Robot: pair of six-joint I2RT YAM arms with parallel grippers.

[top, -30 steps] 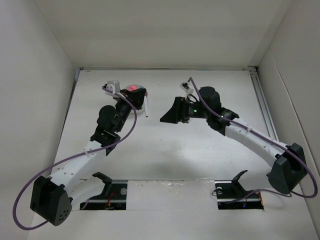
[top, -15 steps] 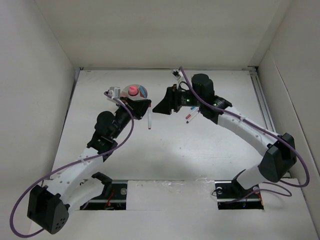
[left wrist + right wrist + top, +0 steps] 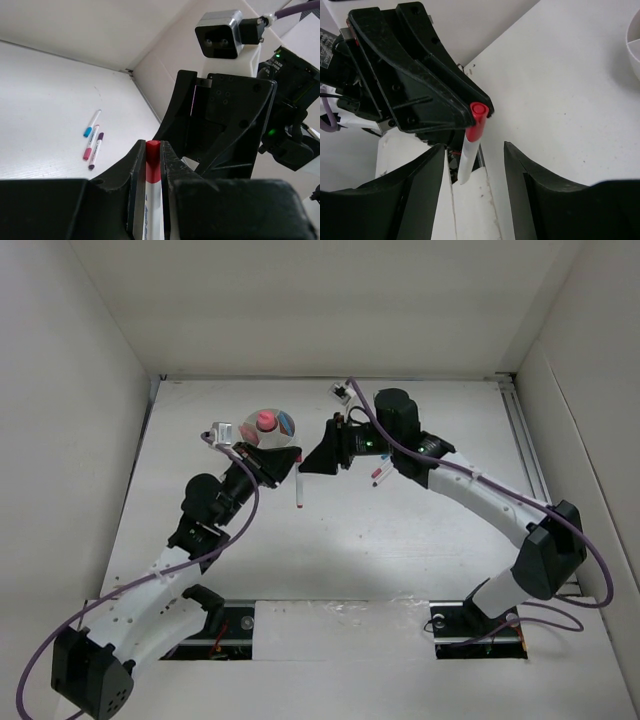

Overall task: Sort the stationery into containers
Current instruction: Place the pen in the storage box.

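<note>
One thin white pen (image 3: 472, 131) with a red cap was noted, clamped in the left gripper (image 3: 152, 150) just beside the cup (image 3: 275, 411). The right gripper (image 3: 473, 150) faced it, fingers spread and holding nothing. Three further pens (image 3: 92, 140), capped blue, pink and purple, lay together on the table (image 3: 400, 540). One cup was counted.

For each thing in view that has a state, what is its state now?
left gripper: shut on the red-capped pen
red-capped pen: capped, clamped near its cap
right gripper: open, holding nothing
white cup: upright, holds a pink cylinder
three loose pens: capped, lying flat
</note>
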